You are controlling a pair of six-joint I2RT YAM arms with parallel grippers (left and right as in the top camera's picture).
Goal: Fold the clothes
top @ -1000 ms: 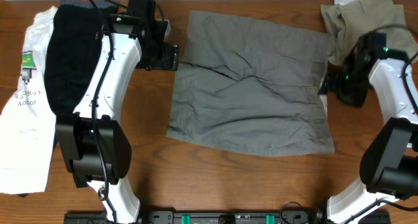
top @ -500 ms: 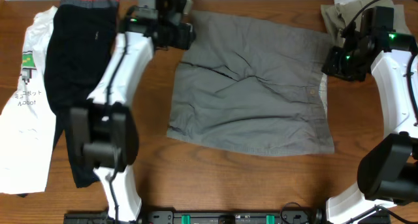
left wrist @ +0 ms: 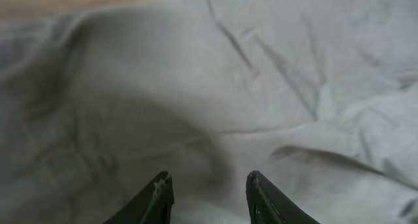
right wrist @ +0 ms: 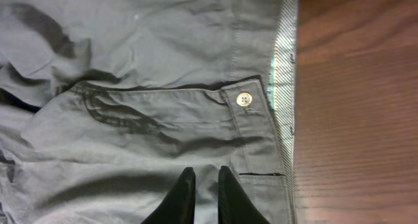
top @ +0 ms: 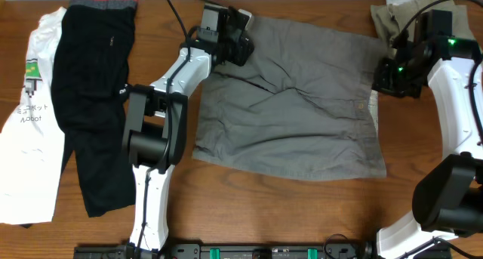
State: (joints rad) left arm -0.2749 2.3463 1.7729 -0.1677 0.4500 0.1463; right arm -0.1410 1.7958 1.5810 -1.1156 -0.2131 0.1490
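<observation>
Left arm (top: pixel 167 85): stretched far forward from its base, forearm angled inward toward the middle.
Left gripper (top: pixel 235 46): pointing down; in the wrist view (left wrist: pixel 208 196) the jaws stand apart with a clear gap.
Right arm (top: pixel 455 100): raised and bent, wrist turned inward.
Right gripper (top: pixel 389 76): in the wrist view (right wrist: pixel 204 185) the jaws are drawn nearly together, gripping nothing.

Four garments in all, on one brown wooden table (top: pixel 249 206). One pair of grey cotton shorts (top: pixel 290 108) spread at the centre, with one pale round button (right wrist: pixel 245 99) on show. One pair of black trousers with a red waistband (top: pixel 90 100) at 9 o'clock. One white printed T-shirt (top: pixel 26 161), further out at 9 o'clock. One crumpled olive cloth garment (top: pixel 407 21) at 2 o'clock. Two black two-finger grippers: left gripper (left wrist: pixel 208 181) at 12 o'clock, right gripper (right wrist: pixel 205 175) at 3 o'clock.
</observation>
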